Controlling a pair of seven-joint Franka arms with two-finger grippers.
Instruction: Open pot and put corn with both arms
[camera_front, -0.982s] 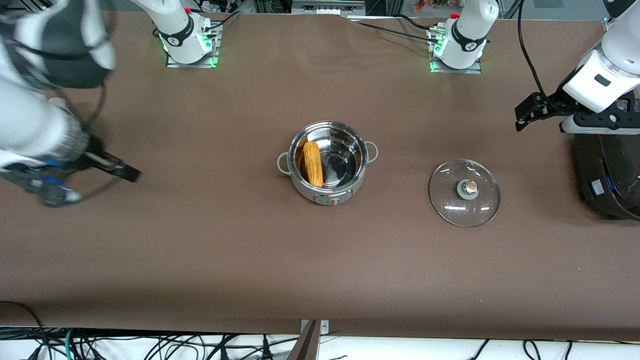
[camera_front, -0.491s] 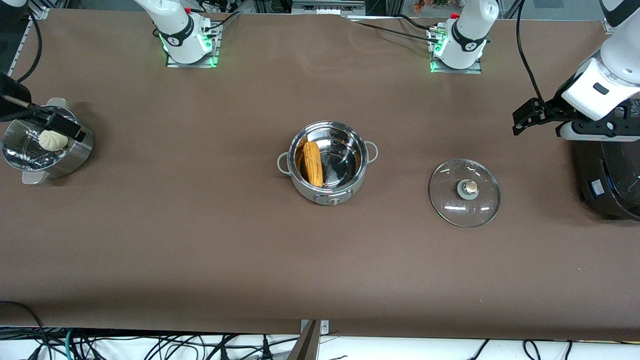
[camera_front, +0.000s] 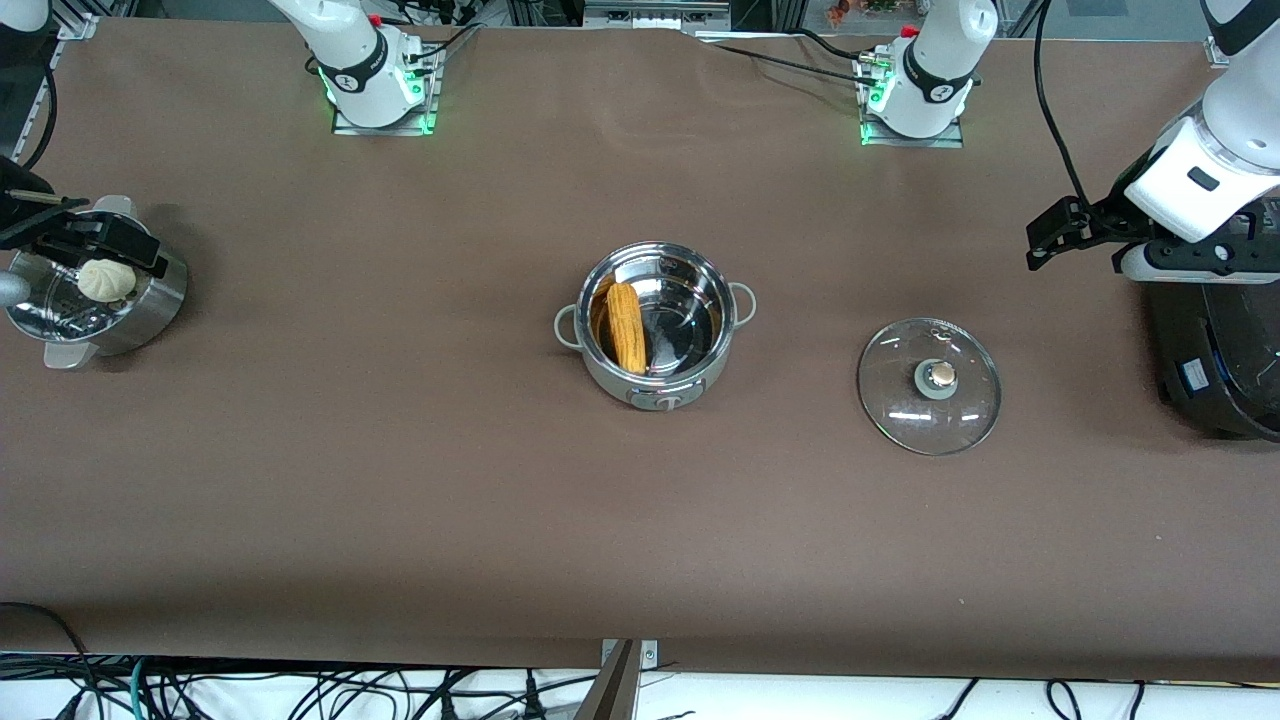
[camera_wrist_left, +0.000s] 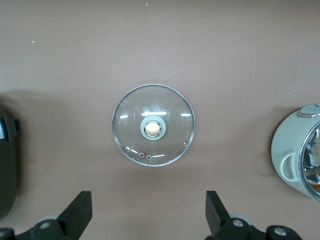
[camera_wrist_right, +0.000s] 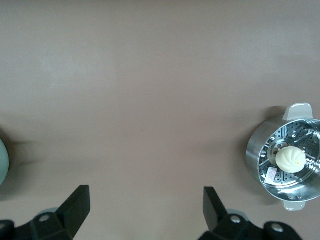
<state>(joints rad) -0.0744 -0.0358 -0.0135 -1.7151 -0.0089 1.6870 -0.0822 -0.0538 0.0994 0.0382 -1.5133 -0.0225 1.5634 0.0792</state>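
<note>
- Corn is seen lying in the uncovered pot at mid-table; glass lid is laid flat beside it.
- Left gripper is held spread and empty near the left arm's table edge.
- Right gripper, fingers apart, is probably over the steamer by the other edge.

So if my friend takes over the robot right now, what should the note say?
Left gripper: fingers open, holding nothing, up at the left arm's end of the table.
Right gripper: fingers open, holding nothing, over the steamer with the bun.
The pot stands open mid-table. The corn lies inside it. The glass lid lies flat on the table beside the pot, toward the left arm's end.
Done: lid off, corn in.
Left: nothing, it seems.
</note>
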